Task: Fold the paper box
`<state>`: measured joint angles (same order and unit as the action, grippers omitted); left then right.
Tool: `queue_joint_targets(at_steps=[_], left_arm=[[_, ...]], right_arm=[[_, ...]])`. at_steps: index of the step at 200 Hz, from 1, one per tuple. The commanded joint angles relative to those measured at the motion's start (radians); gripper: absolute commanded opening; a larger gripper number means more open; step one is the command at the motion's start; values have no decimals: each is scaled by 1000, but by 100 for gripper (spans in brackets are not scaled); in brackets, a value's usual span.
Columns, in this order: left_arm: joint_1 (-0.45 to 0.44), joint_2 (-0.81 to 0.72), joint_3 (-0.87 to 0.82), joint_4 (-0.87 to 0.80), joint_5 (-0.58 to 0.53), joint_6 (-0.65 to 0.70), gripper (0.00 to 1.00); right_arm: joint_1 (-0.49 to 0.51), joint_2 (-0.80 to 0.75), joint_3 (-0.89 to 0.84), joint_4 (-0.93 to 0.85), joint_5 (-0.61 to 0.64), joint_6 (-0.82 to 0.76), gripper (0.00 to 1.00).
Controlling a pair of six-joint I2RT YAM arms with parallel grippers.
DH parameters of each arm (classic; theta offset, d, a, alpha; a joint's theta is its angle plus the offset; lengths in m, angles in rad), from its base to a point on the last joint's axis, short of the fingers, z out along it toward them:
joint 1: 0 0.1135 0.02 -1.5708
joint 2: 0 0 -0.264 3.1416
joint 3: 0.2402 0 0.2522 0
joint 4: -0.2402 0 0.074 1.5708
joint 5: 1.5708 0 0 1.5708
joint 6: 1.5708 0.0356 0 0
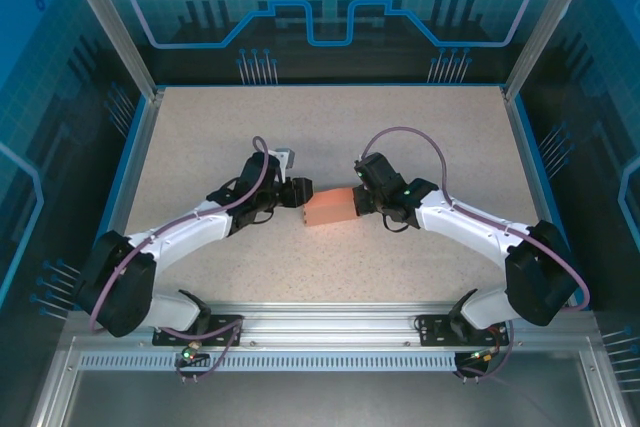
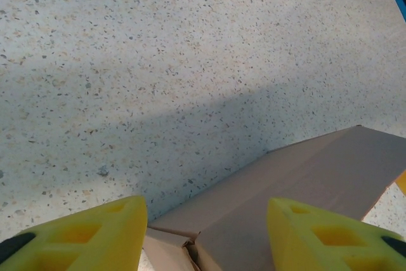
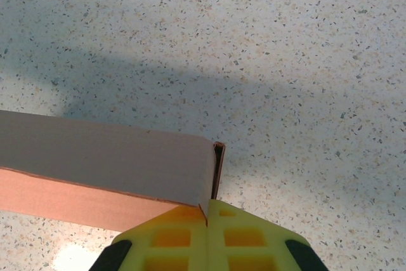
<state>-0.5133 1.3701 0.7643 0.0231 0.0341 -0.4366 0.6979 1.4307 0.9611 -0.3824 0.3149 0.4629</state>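
- Salmon-pink cardboard, the paper box [image 1: 328, 209] is held up by the right gripper above the middle of the speckled table [image 1: 330, 127], between the two arms. It is already a small rectangular body rather than a flat sheet.
- In the right wrist view the paper box [image 3: 108, 157] runs off to the left. Its near corner ends at a thin upright edge, which leads straight into the line where the yellow pads meet.
- The right gripper [image 3: 208, 211] has its fingers pressed together and appears to pinch that thin end wall. This grip probably serves to anchor the box so it stays up while the other end is worked.
- In the top view the right gripper [image 1: 358, 197] touches the box's right end.
- The left gripper [image 2: 206, 202] stands spread, one yellow finger [image 2: 95, 233] on each side of the box's left end. Loose, unfolded flaps show just below and between them on the paper box [image 2: 304, 169].
- Seen from above, the left gripper [image 1: 300, 194] sits right at that end. Its open stance suggests it is lining up to push or tuck a flap, so the folding looks well along but not finished.
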Motion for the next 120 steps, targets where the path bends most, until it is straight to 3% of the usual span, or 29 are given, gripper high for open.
queue_joint_targets(at_steps=[1, 73, 120], left_arm=[[4, 7, -45, 42, 34, -37, 52], [-8, 3, -150, 102, 22, -73, 50], [-11, -13, -159, 103, 8, -67, 50]], right_arm=[[18, 3, -19, -30, 16, -9, 3], [21, -1, -10, -39, 17, -16, 9], [22, -32, 37, -104, 15, -73, 27]])
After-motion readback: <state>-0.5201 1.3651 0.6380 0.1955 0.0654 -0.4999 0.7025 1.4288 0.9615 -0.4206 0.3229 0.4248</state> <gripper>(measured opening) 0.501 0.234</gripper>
